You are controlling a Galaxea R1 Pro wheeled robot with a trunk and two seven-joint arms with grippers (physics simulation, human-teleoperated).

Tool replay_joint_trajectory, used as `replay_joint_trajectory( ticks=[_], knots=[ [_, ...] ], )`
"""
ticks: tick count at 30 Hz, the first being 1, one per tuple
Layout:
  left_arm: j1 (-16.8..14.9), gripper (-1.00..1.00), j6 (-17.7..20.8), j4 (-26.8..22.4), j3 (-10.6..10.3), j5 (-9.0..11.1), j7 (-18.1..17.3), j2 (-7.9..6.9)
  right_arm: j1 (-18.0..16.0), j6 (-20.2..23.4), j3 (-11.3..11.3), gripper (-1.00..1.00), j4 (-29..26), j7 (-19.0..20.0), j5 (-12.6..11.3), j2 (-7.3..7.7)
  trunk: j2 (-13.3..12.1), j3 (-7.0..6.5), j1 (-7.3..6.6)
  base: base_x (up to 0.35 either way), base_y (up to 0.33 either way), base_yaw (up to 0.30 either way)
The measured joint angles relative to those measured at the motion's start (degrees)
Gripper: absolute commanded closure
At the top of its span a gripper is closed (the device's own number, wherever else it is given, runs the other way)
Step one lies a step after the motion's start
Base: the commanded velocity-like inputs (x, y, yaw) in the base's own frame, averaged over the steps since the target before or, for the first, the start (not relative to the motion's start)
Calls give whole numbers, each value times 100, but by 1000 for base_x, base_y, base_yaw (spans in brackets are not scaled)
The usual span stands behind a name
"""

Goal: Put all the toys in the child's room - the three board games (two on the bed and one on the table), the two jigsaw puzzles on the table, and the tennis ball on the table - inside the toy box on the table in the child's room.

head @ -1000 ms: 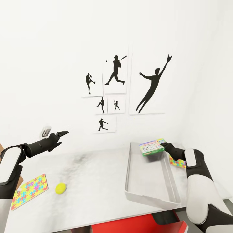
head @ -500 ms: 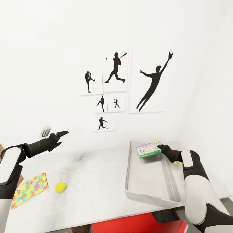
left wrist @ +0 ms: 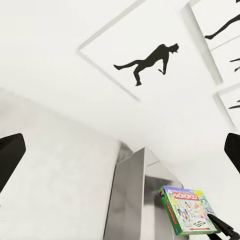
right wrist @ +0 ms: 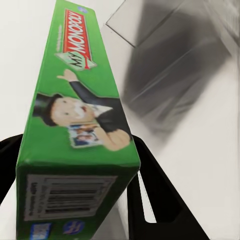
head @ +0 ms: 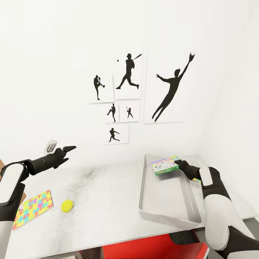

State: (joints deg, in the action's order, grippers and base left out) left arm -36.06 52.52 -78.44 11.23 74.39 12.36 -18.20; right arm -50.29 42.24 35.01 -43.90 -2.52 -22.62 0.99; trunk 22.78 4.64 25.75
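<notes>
My right gripper (head: 178,164) is shut on the green-edged Monopoly board game (head: 164,165), holding it tilted just above the far end of the grey toy box (head: 142,194). The right wrist view has the box's green edge (right wrist: 75,125) close up between the black fingers (right wrist: 152,205), with the tray (right wrist: 210,45) beyond. A jigsaw puzzle (head: 33,209) and the tennis ball (head: 67,205) lie on the table (head: 104,194) at the left. My left gripper (head: 69,148) hovers open above the table's left part. A second puzzle (head: 196,179) peeks out behind my right forearm.
Black baseball-player silhouettes (head: 171,88) hang on the white wall behind the table. A red object (head: 154,248) sits below the table's near edge. From the left wrist the toy box (left wrist: 127,200) and the held game (left wrist: 187,210) show ahead.
My right gripper has carried the Monopoly box a little to the left, further over the toy box. The head view has tilted slightly. The left arm has stayed put.
</notes>
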Motion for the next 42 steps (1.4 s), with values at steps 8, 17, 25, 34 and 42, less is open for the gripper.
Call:
replay_joint_trajectory(
  ticks=[8, 17, 25, 34, 42],
  knots=[
    [0, -100, 0, 0, -2, 0, 0, -2, 0, -86, -19, 100, 5, -1, 0, -1, 0, 74, 0, 0, 0, 0],
    [0, -100, 1, 0, -2, -2, 0, -3, 0, -113, -107, 100, 9, -2, -5, -1, 0, 158, 0, 0, 0, 0],
    [0, -100, 0, 0, -2, 1, 0, -3, 0, -118, -183, 100, 10, -2, -17, -70, 0, 232, 0, 0, 0, 0],
    [0, -100, 0, 54, -4, -3, 0, 0, 0, -228, -495, 100, 11, -2, -17, -121, 1, 316, 0, 0, 0, 0],
    [0, -100, 0, 115, -2, -3, 0, 0, 0, -401, -610, 100, 12, -2, -29, -129, 1, 390, 0, 0, 0, 0]
  ],
)
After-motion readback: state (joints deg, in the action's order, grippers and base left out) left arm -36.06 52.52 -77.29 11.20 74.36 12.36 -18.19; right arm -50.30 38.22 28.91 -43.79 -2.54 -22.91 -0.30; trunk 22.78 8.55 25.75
